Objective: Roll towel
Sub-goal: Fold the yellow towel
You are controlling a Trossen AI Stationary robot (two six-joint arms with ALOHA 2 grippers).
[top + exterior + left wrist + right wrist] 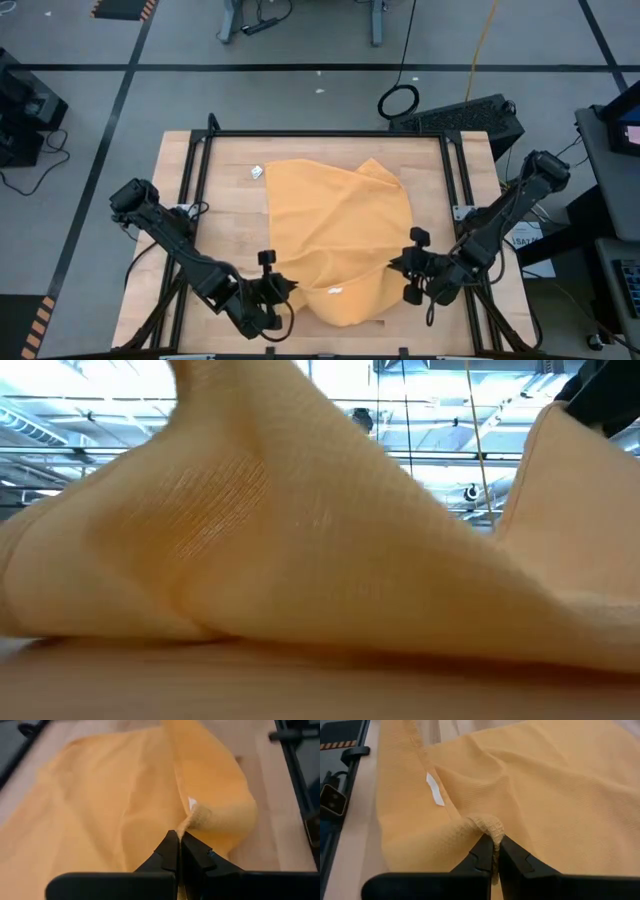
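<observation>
Near edge of the table (180, 200): both pincers hold the towel (335, 240). Left pincer (179, 837) is at the near edge, a bit left of the middle. It's pinched tight on a fold of the towel's near-left edge; cloth sticks up betw. its 2 fingers. Right pincer (495, 842) is at the near edge too, toward the right side. It's also squeezed tight on a small bunched bit of the towel's right edge.

The towel is big and yellow. It lies crumpled on the middle of the table, from the near edge up toward the far edge. The near part is lifted and folded over. A small white tag (435, 789) shows on the towel between the two pincers.

Farther back, toward the far-left corner, a small white scrap (256, 172) lies on the wood, just beside the towel.
</observation>
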